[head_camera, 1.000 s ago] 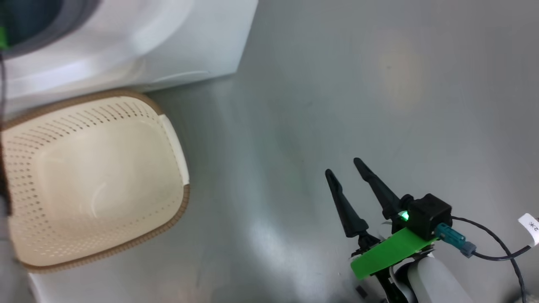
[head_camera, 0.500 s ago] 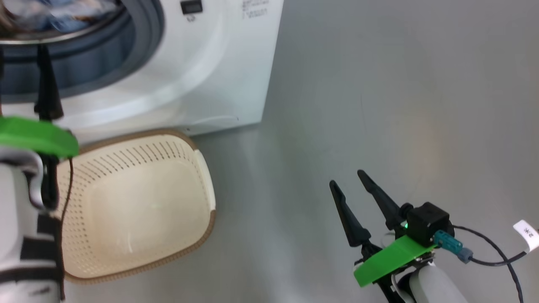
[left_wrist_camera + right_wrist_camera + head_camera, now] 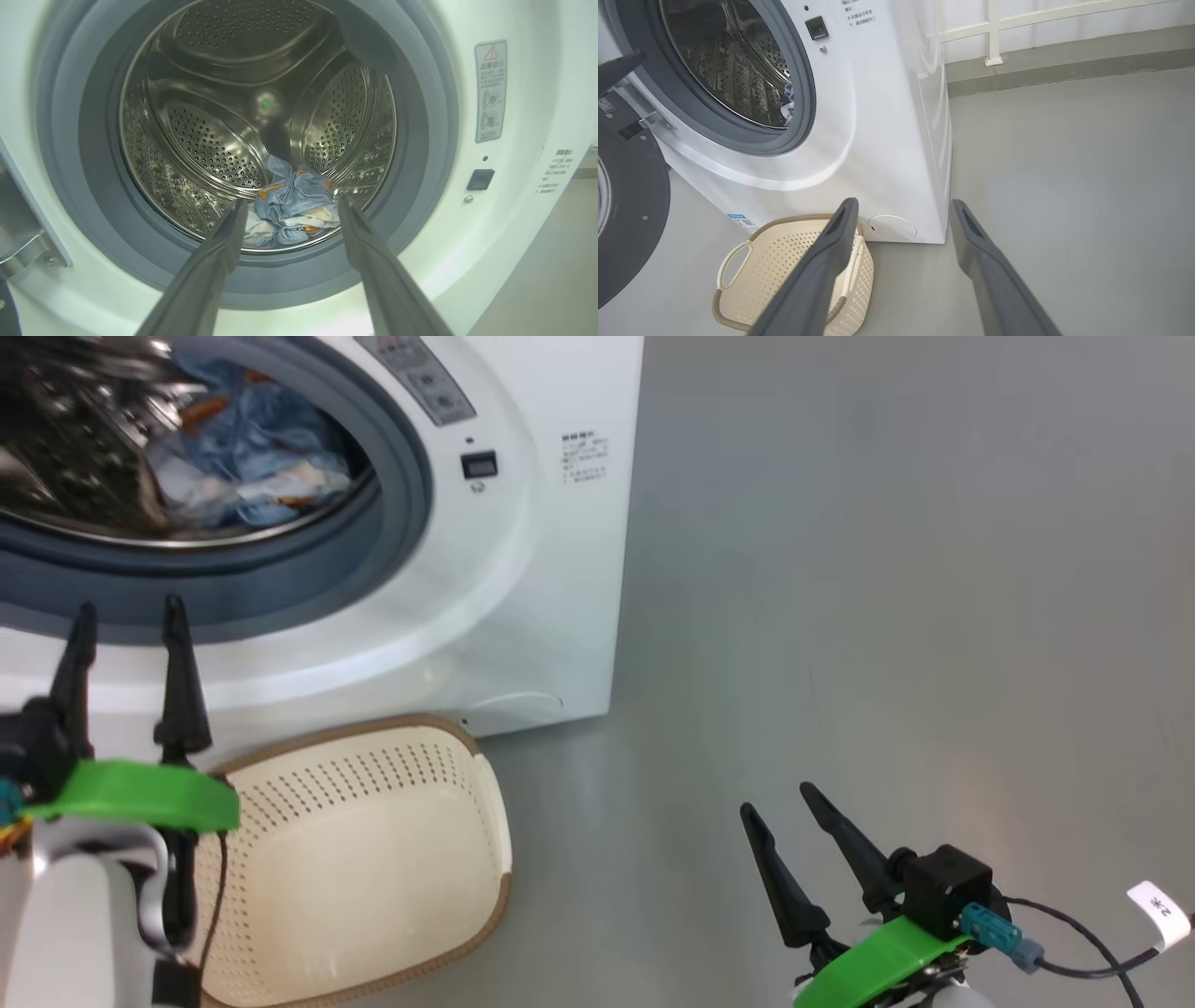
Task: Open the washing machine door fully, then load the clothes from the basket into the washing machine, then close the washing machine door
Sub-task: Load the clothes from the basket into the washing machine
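The washing machine (image 3: 551,569) stands with its opening uncovered. The clothes (image 3: 252,467), light blue with orange print and some white, lie in the steel drum (image 3: 210,140); they also appear as a bundle (image 3: 299,219) in the left wrist view. The washing machine door (image 3: 630,200), black-rimmed, is swung out to the left. The basket (image 3: 392,784) sits on the floor before the machine with nothing in it. My left gripper (image 3: 129,609) is open, pointing at the opening from just outside. My right gripper (image 3: 777,800) is open over bare floor to the right.
Grey floor (image 3: 887,569) stretches to the right of the machine. A wall base and white railing (image 3: 994,32) run behind. A round service flap (image 3: 892,227) sits low on the machine front, just above the basket (image 3: 752,280).
The head camera has tilted up, so the drum and the clothes came into view. My left gripper has come into the picture at the lower left. The right gripper stays open.
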You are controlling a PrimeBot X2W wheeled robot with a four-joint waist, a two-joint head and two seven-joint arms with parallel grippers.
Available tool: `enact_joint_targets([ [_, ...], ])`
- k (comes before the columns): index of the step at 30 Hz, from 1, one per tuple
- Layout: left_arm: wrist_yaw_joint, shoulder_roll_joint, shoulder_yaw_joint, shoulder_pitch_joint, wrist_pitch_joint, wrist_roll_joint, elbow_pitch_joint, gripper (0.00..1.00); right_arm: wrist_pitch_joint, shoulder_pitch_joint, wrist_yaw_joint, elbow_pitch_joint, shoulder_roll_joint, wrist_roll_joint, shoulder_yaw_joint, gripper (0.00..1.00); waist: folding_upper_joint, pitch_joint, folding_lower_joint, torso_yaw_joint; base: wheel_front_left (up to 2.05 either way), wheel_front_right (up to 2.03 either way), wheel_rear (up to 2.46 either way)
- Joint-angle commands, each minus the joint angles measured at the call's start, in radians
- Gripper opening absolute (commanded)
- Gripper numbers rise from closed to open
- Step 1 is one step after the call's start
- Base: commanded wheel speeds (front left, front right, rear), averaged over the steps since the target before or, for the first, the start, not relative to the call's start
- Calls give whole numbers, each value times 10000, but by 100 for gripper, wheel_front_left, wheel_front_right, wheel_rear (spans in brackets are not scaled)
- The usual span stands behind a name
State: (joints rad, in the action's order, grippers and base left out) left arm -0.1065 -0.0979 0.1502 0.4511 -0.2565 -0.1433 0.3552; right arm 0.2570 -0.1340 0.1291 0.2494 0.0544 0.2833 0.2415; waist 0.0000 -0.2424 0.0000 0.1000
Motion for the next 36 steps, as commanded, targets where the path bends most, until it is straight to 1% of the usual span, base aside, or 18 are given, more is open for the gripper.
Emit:
enact_joint_targets([
  [1, 84, -214, 360, -309, -53, 65, -453, 100, 48, 190, 16, -188, -41, -69, 190, 100, 0, 502, 0, -202, 0, 0, 0],
  [4, 148, -109, 471, -660, -53, 19, -767, 100, 48, 263, 16, -221, -41, -63, 183, 100, 0, 659, 0, -232, 0, 0, 0],
  [7, 166, -36, 793, -1241, -53, -150, -1171, 100, 48, 400, 16, -232, -41, -86, 219, 100, 0, 926, 0, -247, 0, 0, 0],
  [12, 248, 143, 871, -2424, -53, -65, -2086, 100, 48, 619, 16, -327, -41, -354, 108, 100, 0, 1310, 0, -301, 0, 0, 0],
  [16, 445, 241, 768, -3348, -53, 189, -2632, 100, 48, 800, 16, -473, -41, -439, -124, 100, 0, 1520, 0, -328, 0, 0, 0],
  [22, 705, 383, 463, -4452, -53, 274, -3236, 100, 48, 915, 16, -745, -40, -730, -489, 100, 0, 1728, 0, -378, 0, 0, 0],
  [25, 721, 412, 262, -5010, -53, 345, -3472, 100, 48, 910, 16, -974, -15, -985, -671, 100, 0, 1802, 0, -360, 0, 0, 0],
  [30, 770, 444, -9, -5856, -53, 313, -3683, 100, 48, 929, 16, -1195, -6, -1219, -825, 100, 0, 1908, 0, -323, 0, 0, 0],
  [36, 976, 468, -223, -6572, -53, -87, -4090, 100, 48, 978, 16, -1280, -8, -1292, -936, 100, 0, 2020, 0, -282, 0, 0, 0],
])
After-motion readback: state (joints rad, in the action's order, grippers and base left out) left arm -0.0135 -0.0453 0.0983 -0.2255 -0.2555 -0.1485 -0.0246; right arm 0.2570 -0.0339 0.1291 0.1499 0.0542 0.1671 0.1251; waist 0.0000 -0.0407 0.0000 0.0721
